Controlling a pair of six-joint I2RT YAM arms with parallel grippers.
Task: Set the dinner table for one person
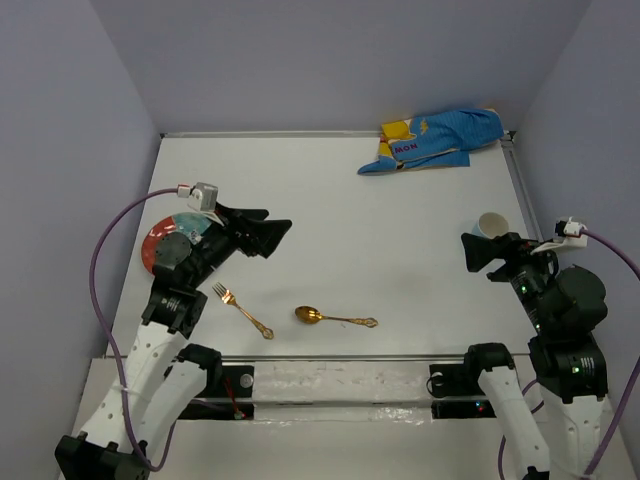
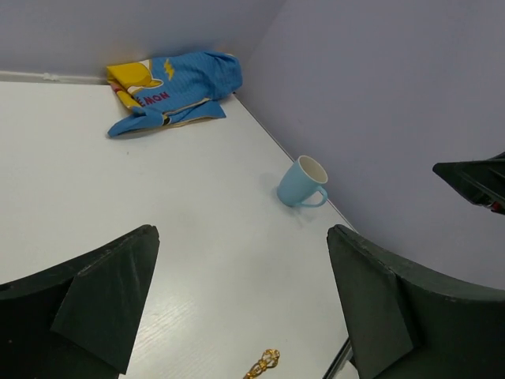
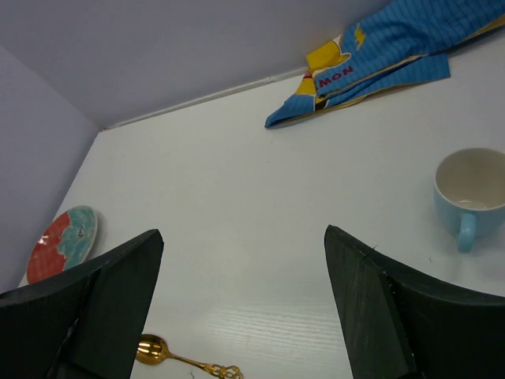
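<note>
The white dinner table point(image 1: 350, 210) fills the top view. On it lie a gold fork point(image 1: 241, 310), a gold spoon point(image 1: 333, 318), a red and teal plate point(image 1: 160, 240) at the left edge, a light blue mug point(image 1: 491, 225) at the right, and a crumpled blue cartoon placemat point(image 1: 432, 140) at the far right corner. My left gripper point(image 1: 270, 232) is open and empty above the table, just right of the plate. My right gripper point(image 1: 472, 252) is open and empty, next to the mug. The mug also shows in the left wrist view point(image 2: 301, 183) and the right wrist view point(image 3: 467, 193).
Purple walls close in the table on the left, back and right. A metal strip point(image 1: 330, 357) runs along the near edge. The spoon point(image 3: 181, 358) and plate point(image 3: 61, 242) show in the right wrist view, the placemat point(image 2: 173, 89) in the left wrist view.
</note>
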